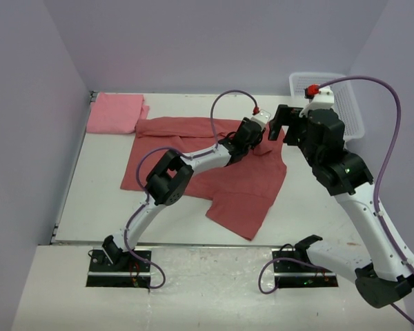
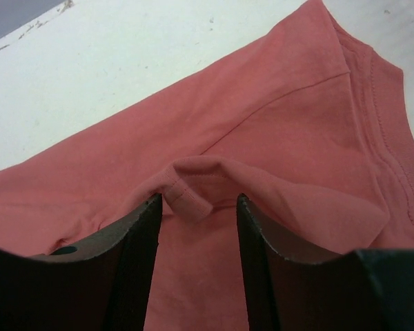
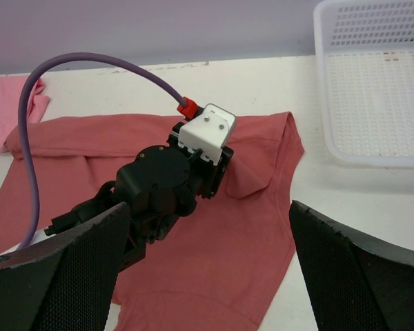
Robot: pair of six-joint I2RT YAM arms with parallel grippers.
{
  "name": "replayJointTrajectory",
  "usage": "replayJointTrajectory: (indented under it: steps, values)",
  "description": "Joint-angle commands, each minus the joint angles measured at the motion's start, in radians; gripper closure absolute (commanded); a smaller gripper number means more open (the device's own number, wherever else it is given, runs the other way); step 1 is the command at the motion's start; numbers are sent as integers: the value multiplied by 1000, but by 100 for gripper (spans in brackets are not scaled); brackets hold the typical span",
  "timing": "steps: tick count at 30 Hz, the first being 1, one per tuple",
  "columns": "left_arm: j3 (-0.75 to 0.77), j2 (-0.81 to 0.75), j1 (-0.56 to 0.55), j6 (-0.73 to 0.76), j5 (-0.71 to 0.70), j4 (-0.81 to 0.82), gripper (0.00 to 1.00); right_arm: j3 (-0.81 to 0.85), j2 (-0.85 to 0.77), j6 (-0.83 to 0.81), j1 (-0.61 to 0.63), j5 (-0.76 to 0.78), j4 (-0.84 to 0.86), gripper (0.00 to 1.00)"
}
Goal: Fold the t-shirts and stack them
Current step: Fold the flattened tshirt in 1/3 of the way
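Nearest, the arm bases (image 1: 121, 265) sit at the near edge of the white desk (image 1: 96, 200). Far left, the pink t-shirt (image 1: 115, 112) lies folded; mid-desk, the brick-red t-shirt (image 1: 245, 200) is only part-folded, not yet stacked. Left gripper (image 2: 199, 201) stands parted around a loose fold; right gripper (image 3: 208, 207) hovers wide open above it. Lilac walls (image 1: 27, 103) surround.

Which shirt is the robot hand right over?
The darker brick-red t-shirt, spread out mid-table under the left gripper. The lighter pink t-shirt lies folded in the far left corner, untouched.
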Motion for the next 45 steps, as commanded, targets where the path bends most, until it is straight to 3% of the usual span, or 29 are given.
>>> replayJointTrajectory:
  steps: [1, 13, 17, 21, 33, 40, 42, 43, 45]
  values:
    - [63, 14, 7, -24, 28, 3, 51, -12, -29, 11, 6, 0, 18, 4]
    - [149, 71, 54, -58, 82, -45, 69, -38, -54, -1, 6, 1, 30, 4]
    - [134, 59, 56, -57, 83, -45, 88, -35, -34, 5, 6, 0, 24, 4]
    - [85, -8, 54, -60, 93, -94, 100, -44, -19, 8, 5, -25, 33, 4]
    - [-199, -321, 16, -49, 134, -118, 100, -116, 155, 74, 6, 15, 33, 4]
    - [-214, -397, 7, -58, 195, -213, 99, -99, 255, 135, 6, 90, -33, 4]
    - [-232, -398, 4, -63, 200, -235, 94, -105, 255, 140, 5, 93, -33, 4]
    - [-243, -400, 4, -63, 203, -240, 81, -113, 255, 140, 5, 96, -33, 3]
    - [-268, -401, 4, -76, 205, -256, 71, -119, 255, 137, 5, 104, -36, 3]
